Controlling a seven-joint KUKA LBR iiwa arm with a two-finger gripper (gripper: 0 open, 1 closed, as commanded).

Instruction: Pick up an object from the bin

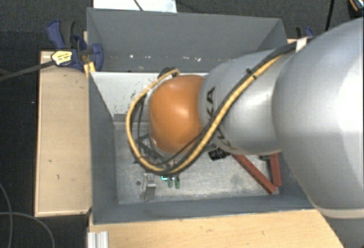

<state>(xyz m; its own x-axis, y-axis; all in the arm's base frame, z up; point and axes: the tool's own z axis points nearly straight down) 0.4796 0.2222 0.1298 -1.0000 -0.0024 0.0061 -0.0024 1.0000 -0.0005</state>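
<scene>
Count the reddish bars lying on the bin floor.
2: one slanted bar under the arm, one straighter bar right of it, their near ends meeting. The arm may hide more.

Silver arm [296, 110], orange cover [173, 116], yellow cable [239, 90]

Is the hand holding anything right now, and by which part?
It cannot be told: the arm's orange cover hides most of the hand, low in the bin.

Reddish bars [256, 175] — small grey piece [149, 189]
</scene>
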